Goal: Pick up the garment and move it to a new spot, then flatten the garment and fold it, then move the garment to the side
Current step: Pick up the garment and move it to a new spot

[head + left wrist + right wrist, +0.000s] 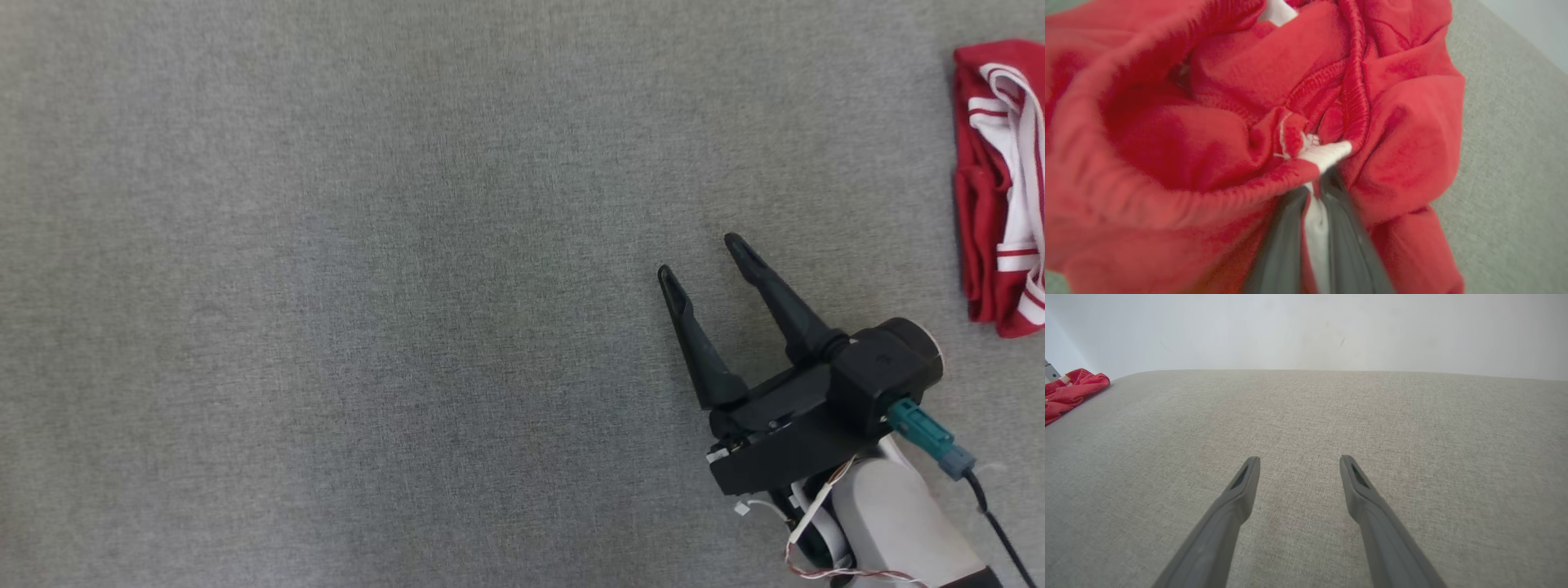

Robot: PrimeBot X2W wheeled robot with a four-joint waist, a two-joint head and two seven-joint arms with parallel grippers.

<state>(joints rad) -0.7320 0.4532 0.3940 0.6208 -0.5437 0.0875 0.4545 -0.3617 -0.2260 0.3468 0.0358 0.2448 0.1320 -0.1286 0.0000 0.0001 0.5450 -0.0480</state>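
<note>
Your left gripper (1316, 192) pinches just the white trim (1327, 153) of the bunched red garment (1208, 122) on the tabletop (408, 286), far from your wide-open right gripper (699, 257), so a lift may slip it free.

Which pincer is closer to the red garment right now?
Left. The left pincer is shut on a white strip of the garment, red cloth bunched around its fingers. The right pincer hangs open over the bare grey surface, well apart from the garment.

Head overhead; left wrist seemingly against garment (1404, 122)
</note>
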